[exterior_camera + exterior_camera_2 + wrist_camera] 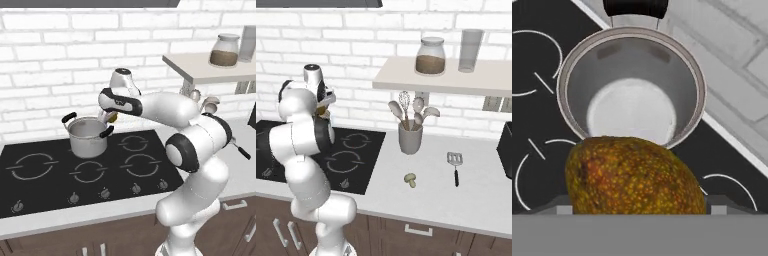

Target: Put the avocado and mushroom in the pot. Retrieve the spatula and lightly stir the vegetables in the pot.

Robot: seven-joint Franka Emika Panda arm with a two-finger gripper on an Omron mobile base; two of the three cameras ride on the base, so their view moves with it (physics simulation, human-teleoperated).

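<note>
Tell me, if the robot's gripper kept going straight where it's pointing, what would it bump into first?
Probably the pot. The gripper holds the avocado and points down toward the pot's open mouth, so it would likely meet the near rim or the bare bottom. Depth is hard to judge.

Rendered frames, evenly bright and flat, no visible lamp. Pot [632, 90] interior shows a pale soft sheen on its floor; shadow darkens its inner wall. Low resolution softens edges; no blur or edge distortion
</note>
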